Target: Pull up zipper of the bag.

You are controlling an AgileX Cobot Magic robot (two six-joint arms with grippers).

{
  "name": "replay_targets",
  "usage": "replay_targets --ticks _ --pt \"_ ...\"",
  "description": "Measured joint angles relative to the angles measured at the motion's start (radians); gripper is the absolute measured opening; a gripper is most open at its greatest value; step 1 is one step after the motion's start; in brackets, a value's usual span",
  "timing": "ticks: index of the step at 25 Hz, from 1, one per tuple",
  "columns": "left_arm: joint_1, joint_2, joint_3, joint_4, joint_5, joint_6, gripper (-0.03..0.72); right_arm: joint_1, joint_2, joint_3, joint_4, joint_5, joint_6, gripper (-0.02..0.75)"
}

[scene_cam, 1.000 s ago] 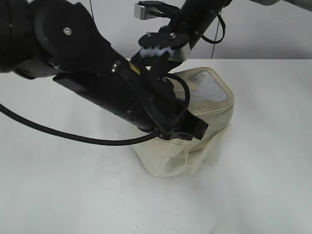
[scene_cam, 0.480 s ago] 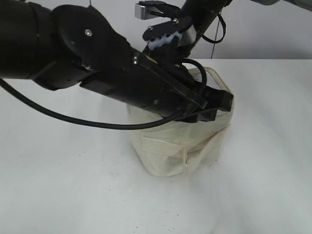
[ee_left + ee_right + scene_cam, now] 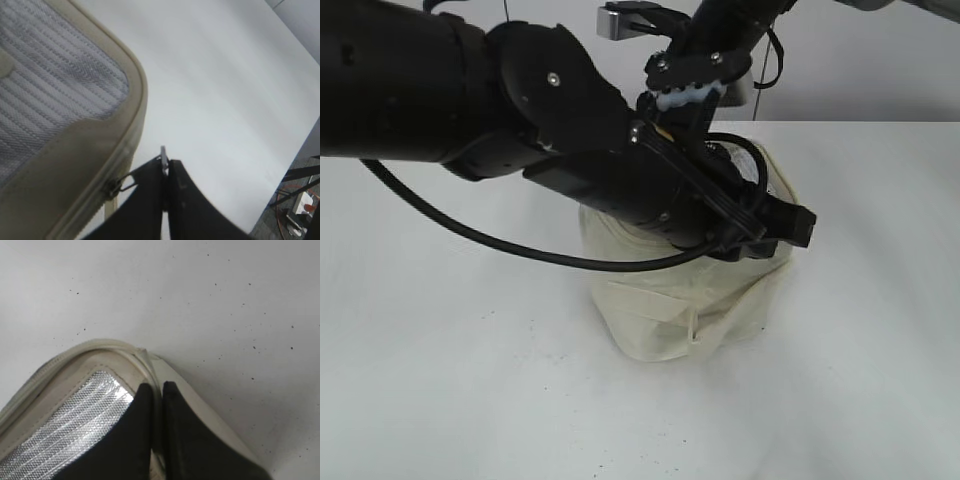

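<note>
- The white surface (image 3: 440,380) fills most of the exterior view, lightly speckled with dark flecks; a pale wall runs behind it along the top.
- The bag (image 3: 660,310) stands right of center.
- The left tool (image 3: 165,167) is pressed together, pinching the ring pull of the zipper (image 3: 114,186) at the lid's corner.
- The right tool (image 3: 156,395) is pinched on the bag's lid rim.
- Since the earlier frame, the left arm has slid further right across the bag, now hiding its lid.

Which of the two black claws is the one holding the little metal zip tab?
The left gripper. Its jaws are shut on the silver ring pull of the zipper at the bag's corner. The right gripper pinches only the cream lid rim.
</note>
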Motion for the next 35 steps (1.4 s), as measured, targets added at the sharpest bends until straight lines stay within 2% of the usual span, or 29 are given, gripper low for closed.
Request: replay_targets --ticks 4,7,10,13,16,20,22,29,35 --pt "-0.001 -0.001 -0.002 0.031 0.058 0.0 0.002 0.0 0.0 0.0 0.0 0.0 0.023 0.009" --pt "0.002 -0.018 -0.002 0.088 0.12 0.0 0.076 0.0 0.0 0.0 -0.003 -0.001 0.067 0.045" --pt "0.018 -0.07 -0.002 0.158 0.175 0.001 0.22 0.0 -0.005 -0.003 -0.009 -0.001 0.113 0.17" --pt "0.051 -0.132 -0.004 0.215 0.198 0.001 0.351 -0.002 -0.023 -0.003 -0.038 -0.003 0.156 0.329" --pt "0.094 -0.176 -0.008 0.248 0.202 0.001 0.397 -0.005 -0.053 -0.003 -0.102 -0.006 0.193 0.409" --pt "0.155 -0.186 -0.01 0.261 0.194 0.001 0.409 -0.011 -0.098 -0.004 -0.206 -0.006 0.225 0.428" --pt "0.183 -0.183 -0.01 0.263 0.164 0.001 0.41 -0.03 -0.11 -0.004 -0.221 -0.006 0.234 0.429" --pt "0.273 -0.128 -0.043 0.27 0.114 0.028 0.411 -0.178 -0.115 -0.005 -0.213 -0.007 0.267 0.428" --pt "0.286 0.003 -0.211 0.272 0.203 0.088 0.414 -0.299 -0.118 -0.004 -0.147 -0.008 0.282 0.406"
